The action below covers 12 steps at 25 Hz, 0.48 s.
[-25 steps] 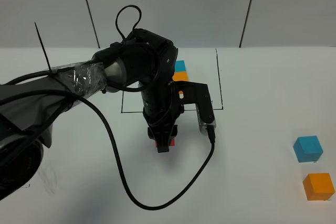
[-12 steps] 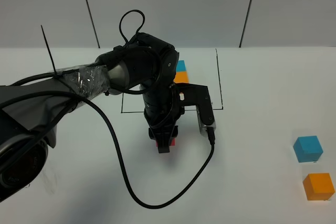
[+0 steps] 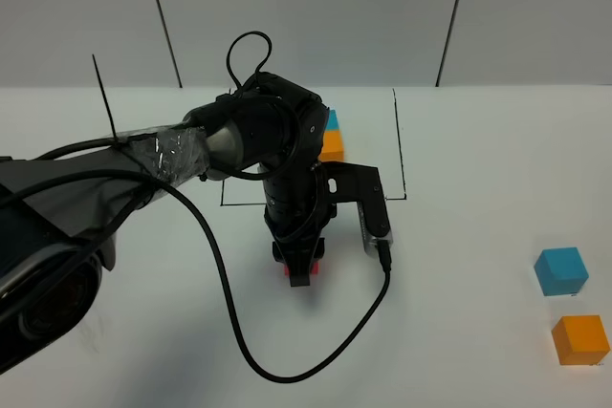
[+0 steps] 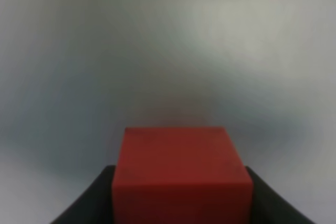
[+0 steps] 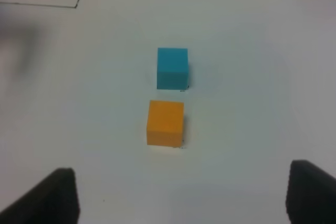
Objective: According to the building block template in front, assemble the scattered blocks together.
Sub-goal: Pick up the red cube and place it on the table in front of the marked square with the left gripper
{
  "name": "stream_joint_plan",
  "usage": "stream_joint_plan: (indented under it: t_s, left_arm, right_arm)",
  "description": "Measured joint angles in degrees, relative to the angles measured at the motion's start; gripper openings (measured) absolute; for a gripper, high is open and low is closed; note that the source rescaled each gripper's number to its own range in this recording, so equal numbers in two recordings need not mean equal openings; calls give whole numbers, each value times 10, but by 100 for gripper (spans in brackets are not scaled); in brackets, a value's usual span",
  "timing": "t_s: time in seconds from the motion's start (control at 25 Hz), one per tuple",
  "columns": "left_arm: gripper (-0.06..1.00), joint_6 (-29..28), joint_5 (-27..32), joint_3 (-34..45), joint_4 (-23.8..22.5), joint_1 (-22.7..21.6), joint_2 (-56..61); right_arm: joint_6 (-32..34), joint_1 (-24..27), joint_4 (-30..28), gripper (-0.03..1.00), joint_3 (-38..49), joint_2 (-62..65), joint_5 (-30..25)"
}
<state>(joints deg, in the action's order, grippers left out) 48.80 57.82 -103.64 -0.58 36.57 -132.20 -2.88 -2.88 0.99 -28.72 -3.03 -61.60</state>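
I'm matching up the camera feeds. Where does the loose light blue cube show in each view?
Exterior high: the loose light blue cube sits near the right edge, above the loose orange cube.
Left wrist: not in it; the red cube fills the foreground.
Right wrist: mid-picture, close to the loose orange cube but apart from it.
Shared landmark: that loose orange cube.

The held cube (image 4: 181, 174) is seen clamped between the fingers of the left gripper (image 3: 299, 267), low at the table (image 3: 478, 188); contact with the surface cannot be told. It is placed just in front of the near edge of the outline (image 3: 400, 145). Inside that outline, behind the arm, the template (image 3: 331, 136) is partly hidden. Well apart, far to the right, two loose cubes are found near each other, not touching: the rear cube (image 3: 560, 270) behind, the front cube (image 3: 579, 339) before it, slightly further right.
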Motion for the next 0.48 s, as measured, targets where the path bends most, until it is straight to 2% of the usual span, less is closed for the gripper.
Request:
stream_joint_plan:
  t_s: [0.48]
  left_arm:
    - [0,0,-15,0,-1,0,-16]
  right_arm:
    - [0,0,0,64,0,0,0]
